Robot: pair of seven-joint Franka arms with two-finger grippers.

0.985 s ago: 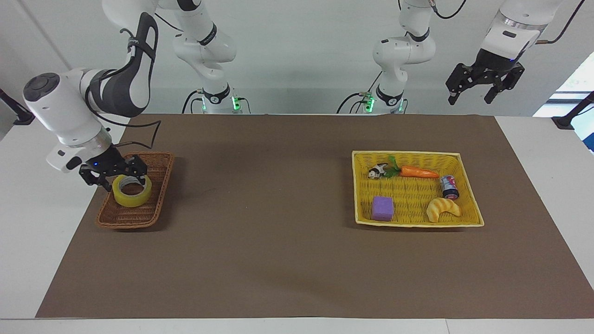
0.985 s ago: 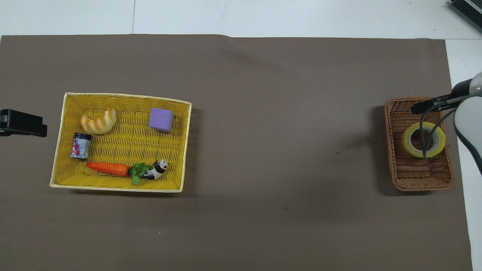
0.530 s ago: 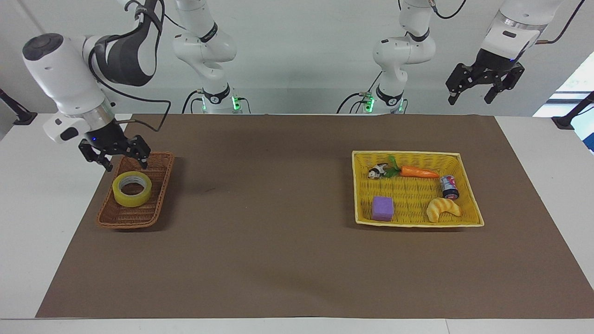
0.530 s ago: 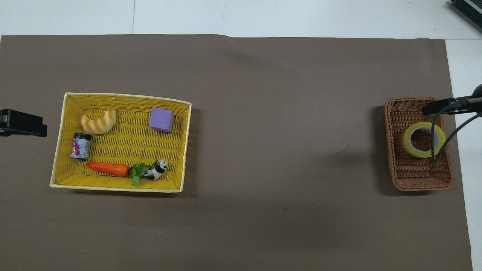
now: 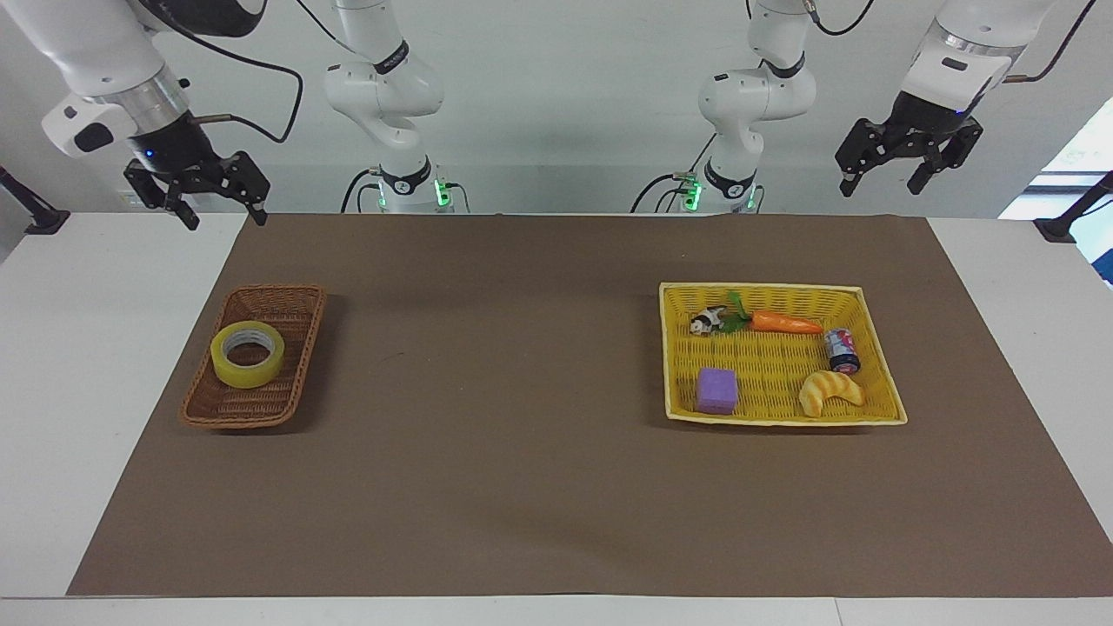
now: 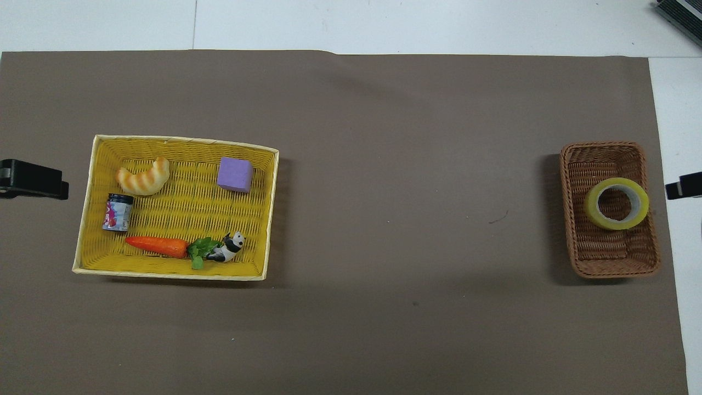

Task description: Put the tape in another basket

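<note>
The tape (image 5: 247, 354), a yellow roll with a pale core, lies flat in the narrow brown wicker basket (image 5: 291, 306) at the right arm's end of the table. It shows there in the overhead view too (image 6: 616, 203), inside the basket (image 6: 603, 266). My right gripper (image 5: 224, 217) is open and empty, raised high over the mat's corner at its own end, well apart from the tape. Only its tip (image 6: 683, 185) shows in the overhead view. My left gripper (image 5: 880, 187) is open and empty and waits high over its own end of the table.
A wide yellow basket (image 5: 668, 348) at the left arm's end holds a carrot (image 5: 785, 322), a panda toy (image 5: 709, 321), a purple block (image 5: 716, 389), a small can (image 5: 841, 349) and a croissant toy (image 5: 830, 391). Brown mat lies between the baskets.
My right gripper has let go of the tape and risen from the brown basket, drawing back toward its base. The tape stays in the basket. The left arm has not moved.
</note>
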